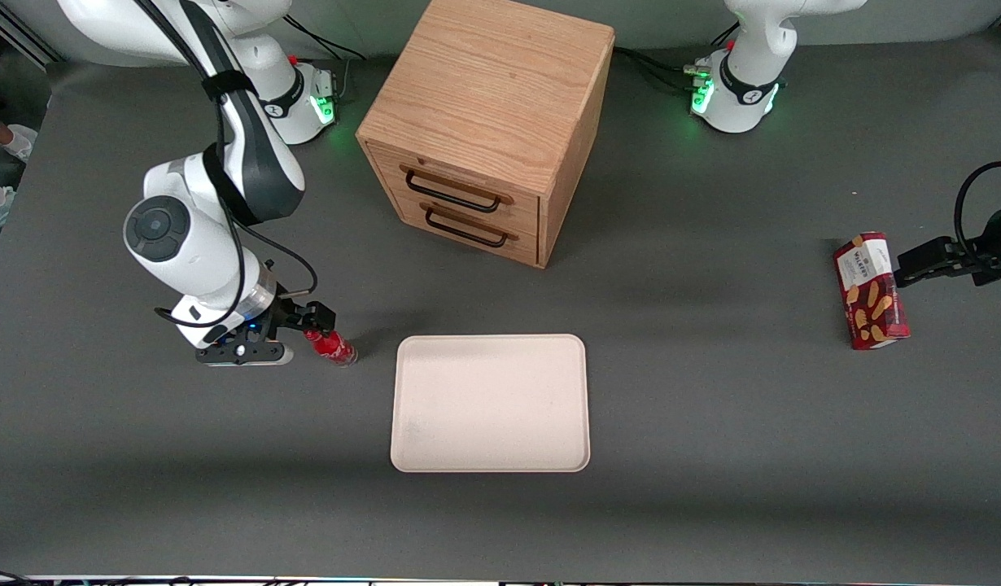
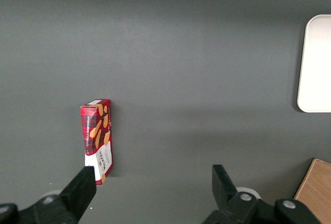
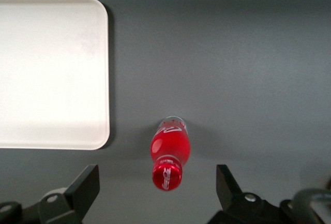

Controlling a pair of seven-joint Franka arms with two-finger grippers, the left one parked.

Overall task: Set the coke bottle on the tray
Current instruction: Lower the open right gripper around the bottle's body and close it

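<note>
The coke bottle point(image 1: 331, 347) is small, with a red cap, a red body and a clear base. It stands on the grey table beside the pale cream-pink tray point(image 1: 491, 403), toward the working arm's end. My right gripper point(image 1: 309, 321) hovers above the bottle's cap. In the right wrist view the gripper point(image 3: 158, 180) is open, its two black fingers point(image 3: 88, 181) spread wide apart. The bottle's point(image 3: 169, 151) cap shows between them, touching neither. The tray point(image 3: 51, 74) lies close beside the bottle with nothing on it.
A wooden drawer cabinet point(image 1: 488, 122) with two closed drawers stands farther from the front camera than the tray. A red biscuit box point(image 1: 871, 290) lies toward the parked arm's end of the table.
</note>
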